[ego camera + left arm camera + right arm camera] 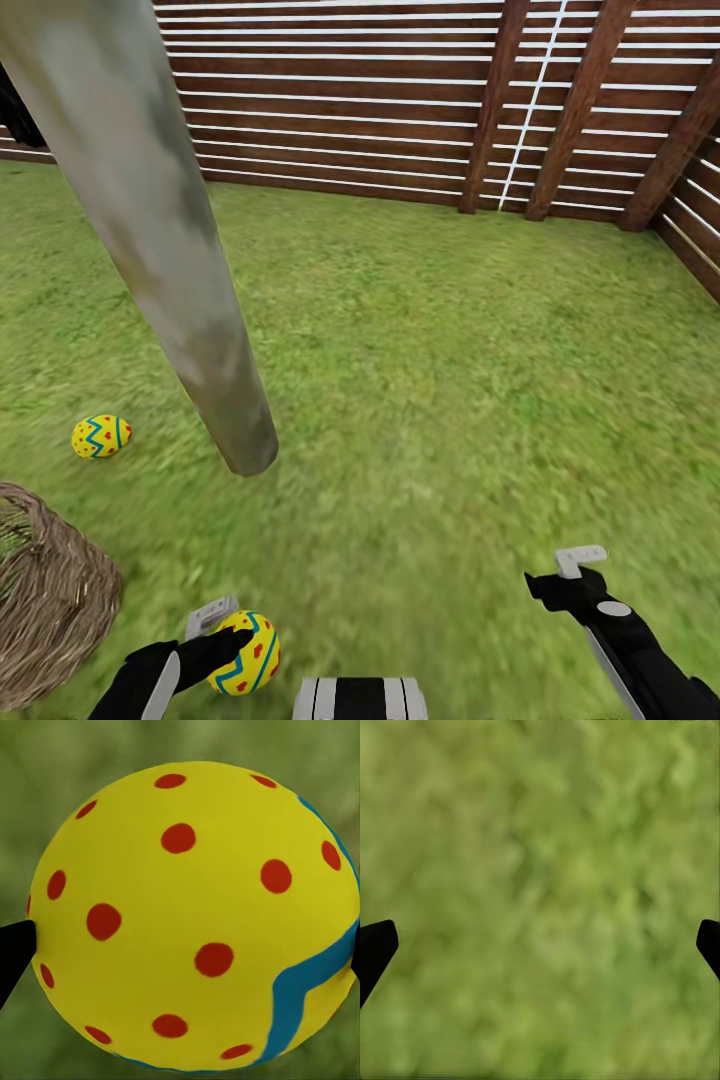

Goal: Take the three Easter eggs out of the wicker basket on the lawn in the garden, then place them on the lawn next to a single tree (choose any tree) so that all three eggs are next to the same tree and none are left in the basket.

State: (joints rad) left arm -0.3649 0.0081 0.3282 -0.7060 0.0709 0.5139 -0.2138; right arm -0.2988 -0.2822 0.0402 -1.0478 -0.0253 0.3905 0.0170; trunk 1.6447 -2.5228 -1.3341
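Left claw is clamped on a yellow egg with blue zigzag bands and red dots, which I hold low over the mottled green lawn. Just beside it sits the round brown woven wicker basket. I see a second matching egg lying near the pale grey-green tree trunk. Right claw hangs over grass, fingers spread apart. Brown slatted wooden fence stands behind.
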